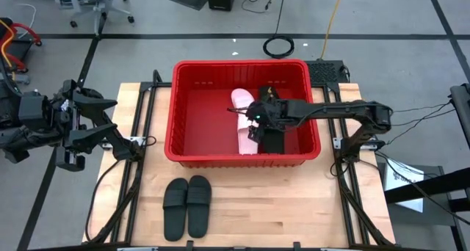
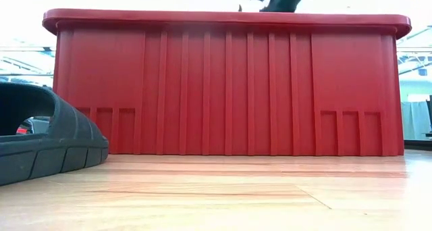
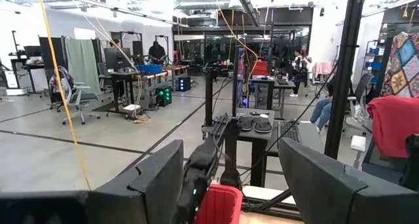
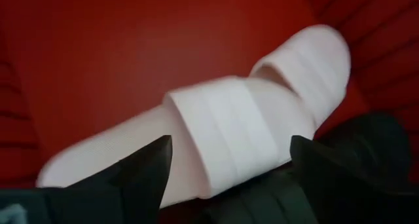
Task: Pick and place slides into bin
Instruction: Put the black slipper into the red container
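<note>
Left gripper (image 1: pixel 110 128) parked off table's (image 1: pixel 257 199) left edge, fingers apart, empty. Two black slides (image 1: pixel 186 205) waiting near front edge. Right gripper (image 1: pixel 258 131) inside bin (image 1: pixel 176 111), jaws spread over pink slide (image 1: pixel 243 122). Risk: finger snagging strap on lift-out, dragging slide back up.
</note>
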